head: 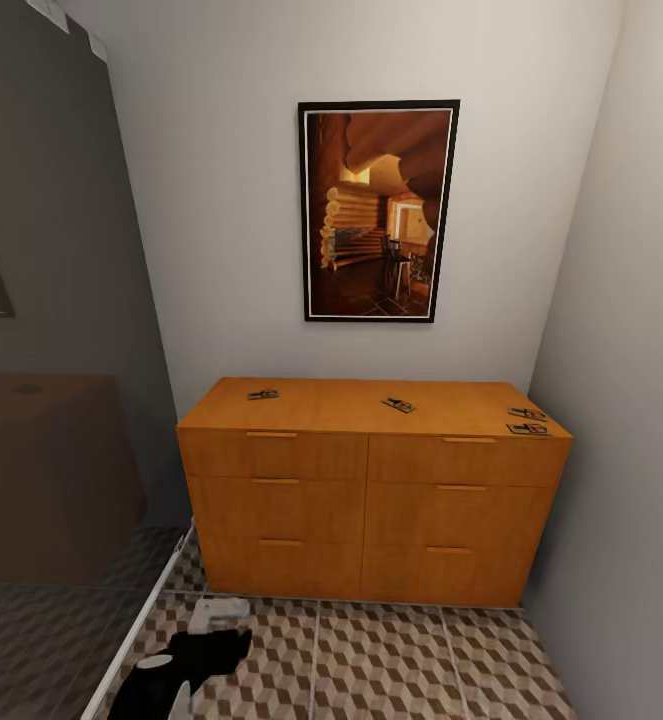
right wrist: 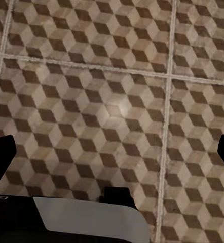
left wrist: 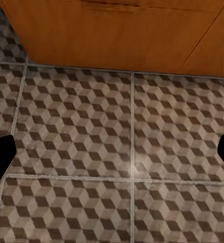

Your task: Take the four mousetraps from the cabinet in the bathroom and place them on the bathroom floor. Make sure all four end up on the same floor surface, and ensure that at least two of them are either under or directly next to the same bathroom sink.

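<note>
Wooden mousetraps [head: 263, 394] lie flat on the cabinet [head: 371, 500] top: one near its left edge, one mid-top, two at the right corner. Probably light and stiff; pinch across the board edges. Both grippers' fingers [left wrist: 3, 152] spread wide, empty

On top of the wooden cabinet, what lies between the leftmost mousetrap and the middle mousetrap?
Nothing: in the head view, only bare orange-brown wooden cabinet top separates the small flat brown left mousetrap from the middle mousetrap.
</note>
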Controlling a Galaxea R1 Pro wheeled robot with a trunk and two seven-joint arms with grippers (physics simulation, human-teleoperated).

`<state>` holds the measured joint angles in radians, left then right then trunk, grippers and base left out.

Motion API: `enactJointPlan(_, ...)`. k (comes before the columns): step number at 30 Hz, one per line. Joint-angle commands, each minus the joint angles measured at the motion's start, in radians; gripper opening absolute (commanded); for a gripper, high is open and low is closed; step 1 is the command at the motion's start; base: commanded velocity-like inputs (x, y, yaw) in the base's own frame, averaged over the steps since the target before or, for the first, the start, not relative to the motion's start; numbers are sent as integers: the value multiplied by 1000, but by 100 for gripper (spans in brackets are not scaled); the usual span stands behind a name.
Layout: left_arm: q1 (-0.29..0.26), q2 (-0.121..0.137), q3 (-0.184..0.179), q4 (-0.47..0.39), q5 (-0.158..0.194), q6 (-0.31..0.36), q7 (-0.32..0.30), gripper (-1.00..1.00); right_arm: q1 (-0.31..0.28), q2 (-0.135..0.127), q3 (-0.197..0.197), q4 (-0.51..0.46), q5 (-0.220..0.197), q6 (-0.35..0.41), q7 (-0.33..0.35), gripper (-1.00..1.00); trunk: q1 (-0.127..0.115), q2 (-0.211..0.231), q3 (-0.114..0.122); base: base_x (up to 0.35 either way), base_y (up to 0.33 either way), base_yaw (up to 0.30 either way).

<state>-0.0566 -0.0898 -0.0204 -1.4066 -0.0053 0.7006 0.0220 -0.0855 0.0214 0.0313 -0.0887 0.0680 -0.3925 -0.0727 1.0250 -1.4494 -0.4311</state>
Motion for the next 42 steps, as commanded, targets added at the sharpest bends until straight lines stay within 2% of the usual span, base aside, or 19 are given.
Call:
enactJointPlan(1,-19,-6,-2,-20,-1,29,3,100,-1,0,3,1,7,-2,-8,100,0,-1,-1,0,0,0)
enactJointPlan(3,-84,-18,-5,-53,-2,101,3,100,-1,-1,3,0,7,-2,-8,100,0,-1,-1,0,0,0)
enactJointPlan(5,-185,-28,-6,-62,-1,206,4,100,-1,0,3,0,8,-2,-8,100,0,-1,-1,0,0,0)
enactJointPlan(8,-272,-33,-7,-44,0,254,4,100,-1,0,2,-1,8,-2,-9,100,0,-1,-1,0,0,0)
enactJointPlan(9,-339,-37,-7,-19,0,271,5,100,-1,0,2,-1,8,-2,-9,100,0,-1,-1,0,0,0)
enactJointPlan(11,-415,-42,-7,20,1,283,6,100,-1,0,2,-2,8,-2,-9,100,0,-1,-1,0,0,0)
enactJointPlan(12,-455,-44,-7,45,1,287,6,100,-1,0,2,-2,8,-2,-9,100,0,-1,-1,0,0,0)
enactJointPlan(13,-537,-47,-7,106,2,293,7,100,-1,0,2,-3,8,-2,-9,100,0,-1,-1,0,0,0)
enactJointPlan(14,-577,-48,-7,140,3,295,6,100,-1,0,2,-3,8,-2,-9,100,0,-1,-1,0,0,0)
enactJointPlan(15,-653,-51,-7,209,4,298,6,100,-1,0,1,-4,9,-2,-9,100,0,-1,-1,0,0,0)
enactJointPlan(16,-690,-53,-7,243,5,299,6,100,-1,0,1,-4,9,-2,-9,100,0,-1,-1,0,0,0)
enactJointPlan(18,-827,-57,-7,360,8,301,5,100,-1,-1,1,-4,9,-2,-9,100,0,-1,-1,0,0,0)
enactJointPlan(20,-910,-61,-7,421,10,302,5,100,-1,-2,1,-5,9,-2,-9,100,0,-1,-1,0,0,0)
enactJointPlan(23,-983,-63,-7,461,12,302,4,100,-1,-3,0,-7,9,-2,-9,100,0,-1,-1,0,0,0)
enactJointPlan(26,-1017,-64,-8,480,13,303,3,100,-1,-2,0,-9,10,-2,-9,100,0,-1,-1,0,0,0)
enactJointPlan(31,-1035,-64,-12,534,14,304,-13,100,-1,-1,1,-11,10,-2,-9,100,0,-1,-1,0,0,0)
enactJointPlan(36,-1039,-62,-23,559,12,304,-103,100,-1,0,2,-11,10,-2,-9,100,0,-1,-1,0,0,0)
enactJointPlan(39,-1039,-59,-51,562,11,304,-154,100,-1,1,2,-11,9,-4,-8,100,0,-1,-1,0,0,0)
enactJointPlan(42,-1040,-57,-81,562,11,304,-171,100,-1,1,2,-11,8,-4,-7,100,0,-1,-1,0,0,0)
